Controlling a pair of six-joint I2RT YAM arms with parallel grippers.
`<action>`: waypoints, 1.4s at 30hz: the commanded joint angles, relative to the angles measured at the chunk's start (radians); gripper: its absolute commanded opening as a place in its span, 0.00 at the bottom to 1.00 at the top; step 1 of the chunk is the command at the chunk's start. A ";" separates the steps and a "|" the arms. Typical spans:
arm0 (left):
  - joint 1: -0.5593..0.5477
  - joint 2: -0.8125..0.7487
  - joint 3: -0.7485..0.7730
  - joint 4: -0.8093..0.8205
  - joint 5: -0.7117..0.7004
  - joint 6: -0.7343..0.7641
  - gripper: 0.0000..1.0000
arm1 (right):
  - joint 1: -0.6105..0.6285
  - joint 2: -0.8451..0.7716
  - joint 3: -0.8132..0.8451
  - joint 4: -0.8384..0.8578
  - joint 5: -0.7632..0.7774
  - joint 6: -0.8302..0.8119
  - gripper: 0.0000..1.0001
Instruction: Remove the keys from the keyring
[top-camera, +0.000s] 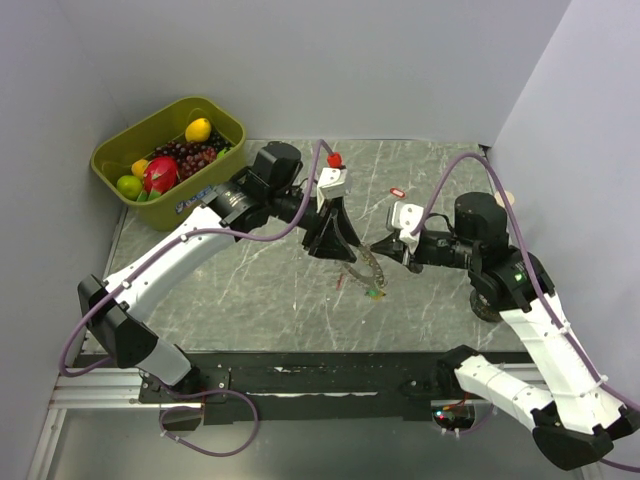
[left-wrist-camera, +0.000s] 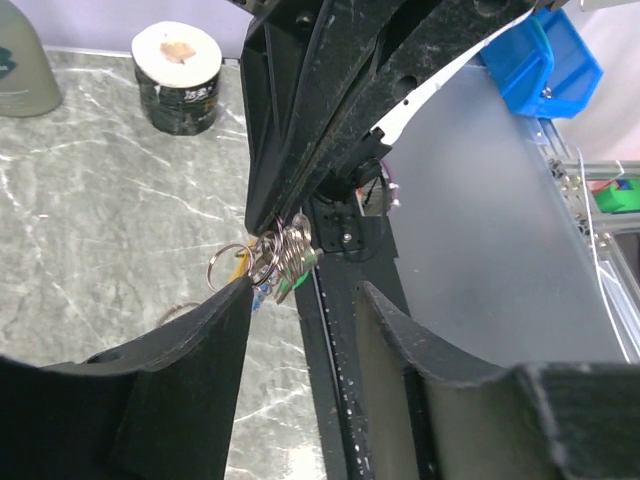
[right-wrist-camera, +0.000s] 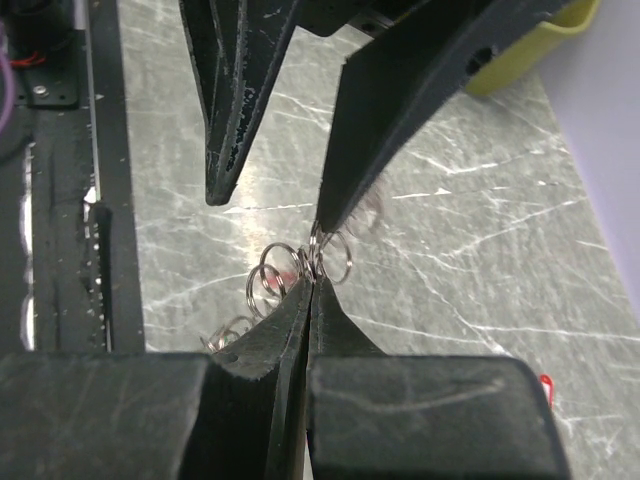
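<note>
Keyring (right-wrist-camera: 270, 277) pinched at right tool (right-wrist-camera: 312, 284) tip (left tool (right-wrist-camera: 272, 205) just above, spread).

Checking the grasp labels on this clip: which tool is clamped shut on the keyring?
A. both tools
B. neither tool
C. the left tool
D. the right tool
D: in its own wrist view the right tool has its fingers pressed together on the keyring, while the left tool has its fingers standing apart.
</note>
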 joint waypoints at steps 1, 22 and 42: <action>0.001 -0.040 0.042 -0.010 0.022 0.029 0.50 | -0.015 -0.022 -0.011 0.116 0.049 0.025 0.00; 0.001 -0.008 0.022 0.043 -0.006 -0.010 0.47 | -0.032 -0.022 0.000 0.079 -0.059 0.017 0.00; -0.001 -0.002 -0.001 0.050 0.040 -0.011 0.49 | -0.038 -0.039 -0.023 0.094 -0.082 0.022 0.00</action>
